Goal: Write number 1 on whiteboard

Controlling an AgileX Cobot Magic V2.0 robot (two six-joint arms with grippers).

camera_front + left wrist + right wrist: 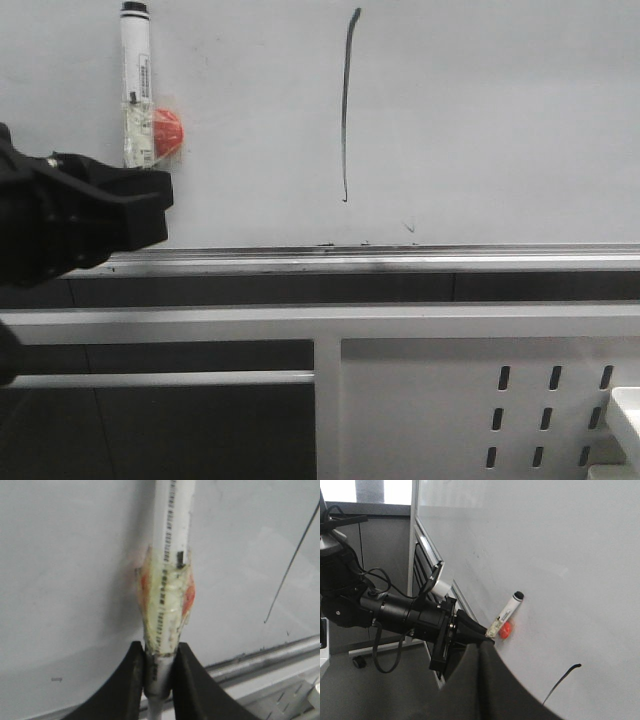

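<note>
1. The whiteboard (480,120) stands upright across the far side of the scene, with its rail (400,258) running along its bottom edge.
2. The number 1 (346,110) sits on the whiteboard, near the middle, ending above the rail.
3. The marker (137,80) stands upright against the whiteboard, well left of the number 1.
4. The left pincer (159,680) clamps the marker's lower end, at the scene's left edge.
5. The perforated panel (480,410) lies below the rail, at the lower right.

Front view facing whiteboard (480,120), left wrist close, right wrist sideways, all sharing marker (136,80).
</note>
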